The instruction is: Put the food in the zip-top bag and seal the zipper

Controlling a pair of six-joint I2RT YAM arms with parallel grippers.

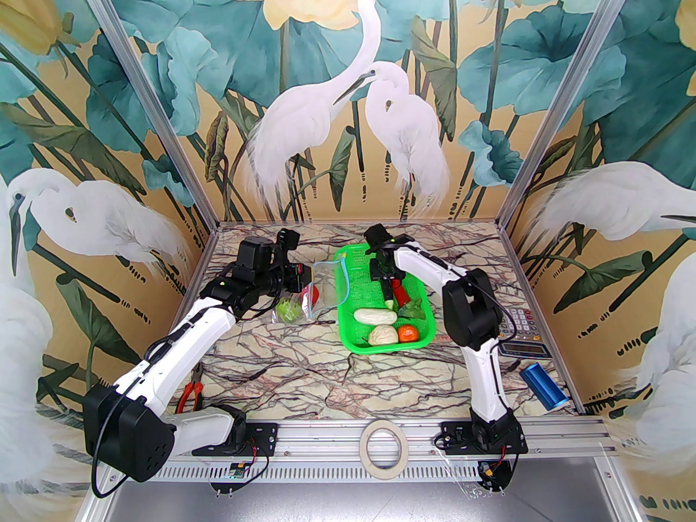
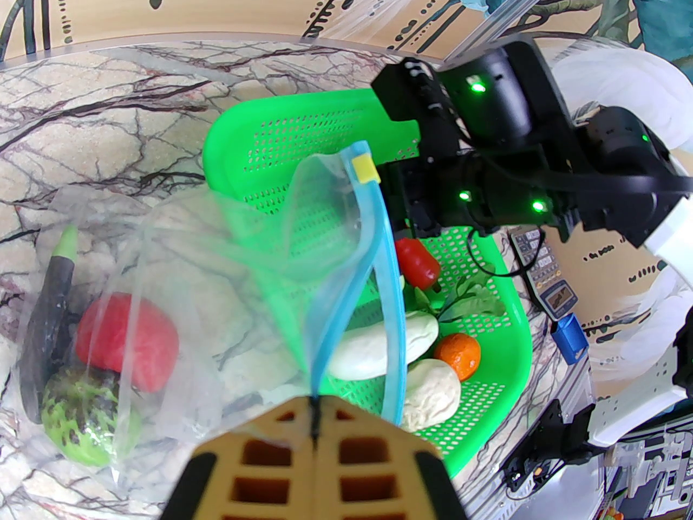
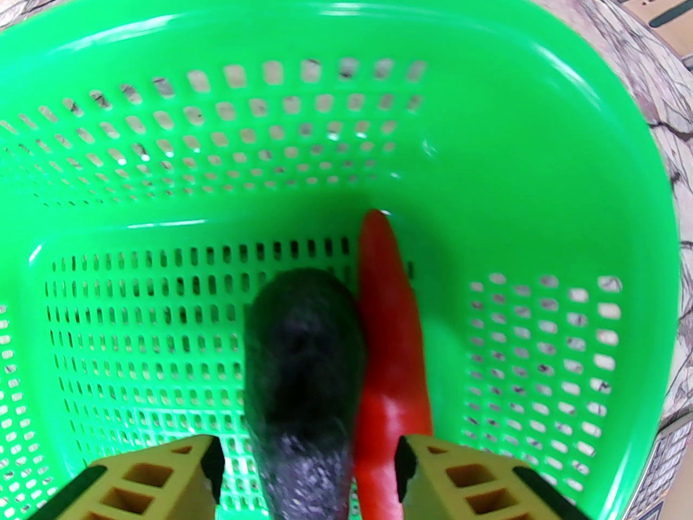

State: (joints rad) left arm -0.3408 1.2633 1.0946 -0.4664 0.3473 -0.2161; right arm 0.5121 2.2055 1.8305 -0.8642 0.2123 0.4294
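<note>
My left gripper (image 2: 314,405) is shut on the light-blue zipper (image 2: 381,268) edge of the clear zip-top bag (image 2: 227,290), holding its mouth up; the yellow slider tab (image 2: 364,168) sits at the far end. Inside the bag lie a dark eggplant (image 2: 48,312), a red tomato (image 2: 127,339) and a green apple (image 2: 81,420). My right gripper (image 3: 308,447) reaches down into the green basket (image 3: 541,193), its jaws open over a second dark eggplant (image 3: 303,344) and a red chili (image 3: 390,317) lying side by side. In the top view the right gripper (image 1: 387,290) is at the basket's far end.
The basket (image 1: 353,269) also holds a white gourd (image 1: 375,317), pale cabbage (image 1: 383,335), orange (image 1: 408,334) and leafy green (image 1: 411,309). Pliers (image 1: 191,392) lie near left. A calculator (image 1: 519,325), a blue cylinder (image 1: 544,384) and a tape roll (image 1: 384,446) sit right and front.
</note>
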